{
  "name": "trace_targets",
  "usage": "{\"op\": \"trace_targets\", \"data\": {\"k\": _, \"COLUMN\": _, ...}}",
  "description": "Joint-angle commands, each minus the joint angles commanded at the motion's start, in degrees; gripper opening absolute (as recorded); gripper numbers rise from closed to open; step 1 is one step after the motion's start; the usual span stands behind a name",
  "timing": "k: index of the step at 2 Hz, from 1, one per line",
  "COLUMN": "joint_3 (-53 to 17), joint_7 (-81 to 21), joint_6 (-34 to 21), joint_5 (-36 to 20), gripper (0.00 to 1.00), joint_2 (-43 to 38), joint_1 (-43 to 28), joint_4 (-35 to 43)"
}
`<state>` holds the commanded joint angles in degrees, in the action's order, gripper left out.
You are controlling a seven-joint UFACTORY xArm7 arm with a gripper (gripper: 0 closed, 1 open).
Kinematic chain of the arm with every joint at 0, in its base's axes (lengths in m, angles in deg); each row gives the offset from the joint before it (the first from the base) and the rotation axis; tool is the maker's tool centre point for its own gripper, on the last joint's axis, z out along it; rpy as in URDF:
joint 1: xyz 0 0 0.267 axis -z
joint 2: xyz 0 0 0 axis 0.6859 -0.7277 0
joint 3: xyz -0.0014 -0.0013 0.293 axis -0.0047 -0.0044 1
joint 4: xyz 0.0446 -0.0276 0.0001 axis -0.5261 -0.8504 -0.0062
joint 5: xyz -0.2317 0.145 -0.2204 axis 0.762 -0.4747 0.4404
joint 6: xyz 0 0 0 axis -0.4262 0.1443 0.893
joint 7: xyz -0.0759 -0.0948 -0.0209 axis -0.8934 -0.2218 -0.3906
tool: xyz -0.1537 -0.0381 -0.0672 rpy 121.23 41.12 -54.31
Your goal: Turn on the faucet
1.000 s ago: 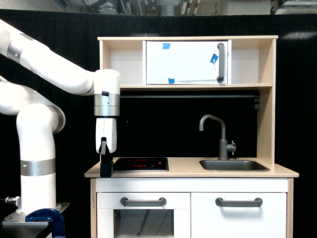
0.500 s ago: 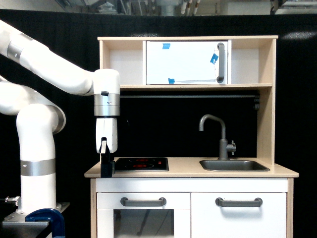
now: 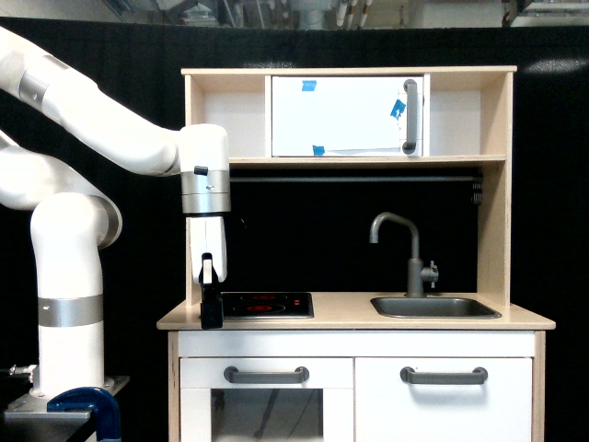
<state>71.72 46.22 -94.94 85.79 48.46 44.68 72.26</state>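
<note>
The faucet [image 3: 411,250] is a slim dark grey tap with a hooked spout, standing behind the sink [image 3: 434,307] on the exterior view's right side of the toy kitchen counter. Its small lever knob [image 3: 431,272] juts from the stem's right side. My gripper [image 3: 212,311] hangs from the white arm at the counter's left edge, far to the left of the faucet. It points down with nothing seen in it. Its dark fingers overlap from this side, so I cannot make out their spacing.
A black hob [image 3: 265,304] lies on the wooden counter [image 3: 345,319] between gripper and sink. Above, a shelf holds a white cupboard door [image 3: 347,116] with a grey handle. Two grey bar handles [image 3: 267,375] sit on the fronts below.
The arm has shifted to the exterior view's right, and the gripper now hangs over the counter's left edge beside the hob. The faucet has not moved.
</note>
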Motion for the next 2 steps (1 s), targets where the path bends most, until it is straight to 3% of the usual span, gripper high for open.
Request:
{"op": "trace_targets", "data": {"k": 1, "joint_3": -6.09, "joint_7": -15.89, "joint_6": 4.54, "joint_5": -0.13, "gripper": 1.00, "joint_2": -3.18, "joint_1": -7.04, "joint_4": 3.42}}
{"op": "trace_targets", "data": {"k": 2, "joint_3": -15.75, "joint_7": -34.06, "joint_6": 10.26, "joint_5": -8.13, "gripper": 1.00, "joint_2": -10.58, "joint_1": -20.55, "joint_4": 10.14}}
